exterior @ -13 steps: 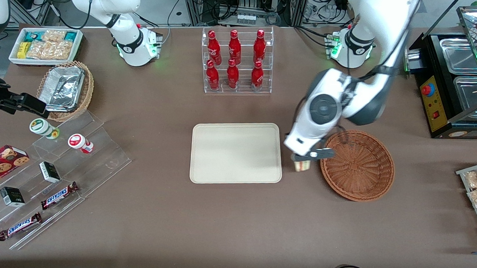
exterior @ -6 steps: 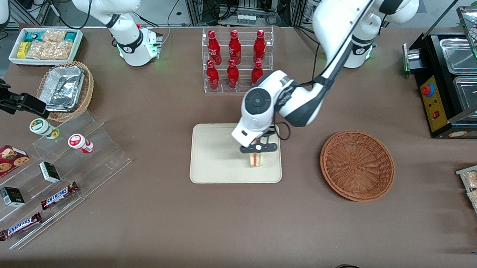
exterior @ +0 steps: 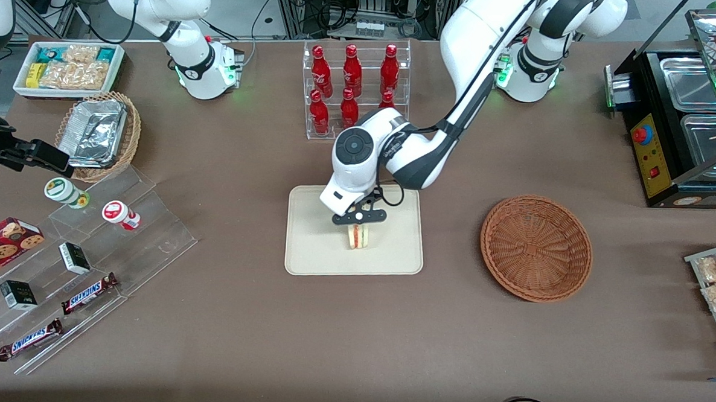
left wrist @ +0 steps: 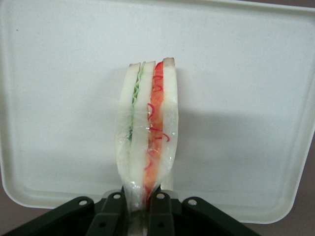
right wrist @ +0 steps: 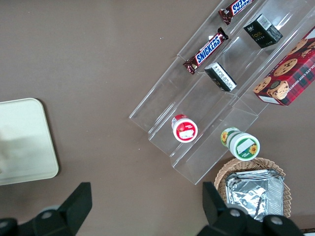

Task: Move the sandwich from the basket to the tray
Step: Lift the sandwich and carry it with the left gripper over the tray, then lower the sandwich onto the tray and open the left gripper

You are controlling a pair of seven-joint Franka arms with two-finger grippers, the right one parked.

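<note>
Now we have the sandwich (exterior: 359,236) pinched at one end between the fingers of our gripper (exterior: 358,220), which are closed to a narrow gap around the wrapped wedge. It hangs edge-down over the middle of the tray (exterior: 313,247); we cannot tell whether its lower end touches the tray floor yet. In the wrist view the sandwich (left wrist: 147,147) stands nearly upright, its clear wrap bunched in the gripper (left wrist: 140,209), with bare tray (left wrist: 246,98) all around it.

As we judge it, the risk is in the release. The wedge is held on its thin edge, so if we let go while it hangs high it may topple, and the soft bread gives no firm footing. The slick wrap could also cling to a finger and drag the wedge as we lift away.

Apart from the sandwich, the tray carries nothing. The basket (exterior: 536,248), toward our working arm's end of the counter, holds nothing now. Near the counter's back edge a clear rack (exterior: 355,92) holds red bottles. Toward the parked arm's end, a tan basket (exterior: 128,139) holds foil containers and a white bin (exterior: 69,66) holds snack packets.
</note>
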